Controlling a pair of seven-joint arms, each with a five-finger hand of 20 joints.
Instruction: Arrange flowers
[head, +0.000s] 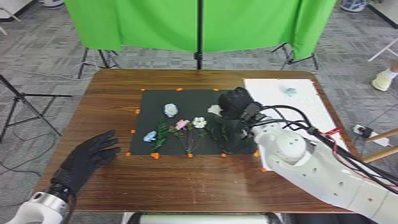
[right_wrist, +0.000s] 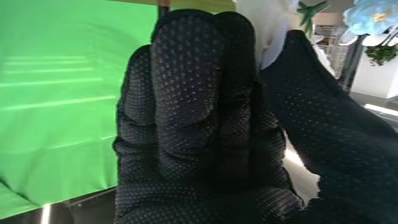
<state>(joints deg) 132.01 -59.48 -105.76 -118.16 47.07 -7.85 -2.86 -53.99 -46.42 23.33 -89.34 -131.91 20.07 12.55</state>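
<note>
In the head view my right hand (head: 234, 104) is over the right side of the black mat (head: 153, 99), with a white flower (head: 215, 109) at its left edge. In the right wrist view, the white petals (right_wrist: 258, 21) are pinched between the thumb and fingers of my right hand (right_wrist: 191, 115); a blue flower (right_wrist: 370, 18) appears beyond the thumb. The mat also bears a pale blue flower (head: 171, 110), a smaller blue one (head: 150, 136), a pink one (head: 182, 124) and another white one (head: 199, 122). My left hand (head: 87, 154) rests open beside the mat.
Right of the mat lies a white board (head: 304, 102) with a pale blue flower (head: 290, 91) near its far end. Orange markers (head: 155, 155) line the mat on the brown table (head: 160, 185). Behind stands a green curtain (head: 142, 25) on a frame.
</note>
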